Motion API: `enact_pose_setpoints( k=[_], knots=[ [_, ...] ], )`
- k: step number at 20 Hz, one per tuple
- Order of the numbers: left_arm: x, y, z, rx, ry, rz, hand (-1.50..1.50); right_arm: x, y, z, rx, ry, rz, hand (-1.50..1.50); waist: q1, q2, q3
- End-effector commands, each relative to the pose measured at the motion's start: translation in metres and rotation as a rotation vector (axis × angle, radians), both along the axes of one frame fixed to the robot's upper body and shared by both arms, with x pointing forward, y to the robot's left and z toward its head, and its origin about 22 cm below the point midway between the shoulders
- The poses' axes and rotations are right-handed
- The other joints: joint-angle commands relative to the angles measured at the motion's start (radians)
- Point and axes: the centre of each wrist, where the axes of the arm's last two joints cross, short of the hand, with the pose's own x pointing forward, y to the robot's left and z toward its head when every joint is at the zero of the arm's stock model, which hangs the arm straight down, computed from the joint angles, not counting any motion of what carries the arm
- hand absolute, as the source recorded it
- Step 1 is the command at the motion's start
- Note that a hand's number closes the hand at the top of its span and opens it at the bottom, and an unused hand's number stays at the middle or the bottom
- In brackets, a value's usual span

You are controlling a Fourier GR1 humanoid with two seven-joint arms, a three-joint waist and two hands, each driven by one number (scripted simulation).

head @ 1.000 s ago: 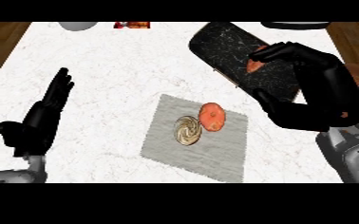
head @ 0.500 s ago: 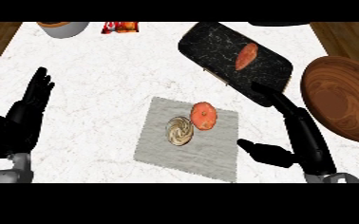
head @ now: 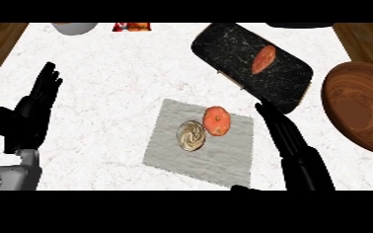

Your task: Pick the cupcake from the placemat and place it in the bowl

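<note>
A cupcake (head: 192,135) with swirled cream frosting sits on the grey placemat (head: 169,153) near the counter's front middle, touching an orange round fruit (head: 216,120). A brown wooden bowl (head: 353,103) lies at the right edge, partly cut off. My right hand (head: 290,143) is open, fingers straight, just right of the placemat, its fingertips level with the fruit and apart from the cupcake. At the left edge my left hand (head: 34,111) rests open, fingers up.
A black marbled board (head: 235,49) with an orange sweet potato (head: 263,59) lies at the back right, between placemat and bowl. A pale cup (head: 74,27) and a red packet (head: 131,27) stand at the back left edge.
My right hand has come down from over the black board to beside the placemat's right edge. It no longer hides the wooden bowl at the right.
</note>
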Motion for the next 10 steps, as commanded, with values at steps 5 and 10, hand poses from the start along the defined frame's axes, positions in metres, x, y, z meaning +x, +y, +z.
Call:
enact_pose_setpoints(
  k=[5, 10],
  knots=[
    [0.015, 0.005, 0.008, -0.009, -0.002, -0.025, 0.00, 0.036, 0.028, 0.057, -0.122, 0.096, 0.020, -1.50, 0.023, 0.007, 0.001],
    [0.007, -0.009, 0.012, 0.003, 0.000, -0.035, 0.00, 0.059, 0.050, 0.072, -0.301, 0.286, 0.064, -1.50, 0.040, 0.005, 0.000]
  ],
)
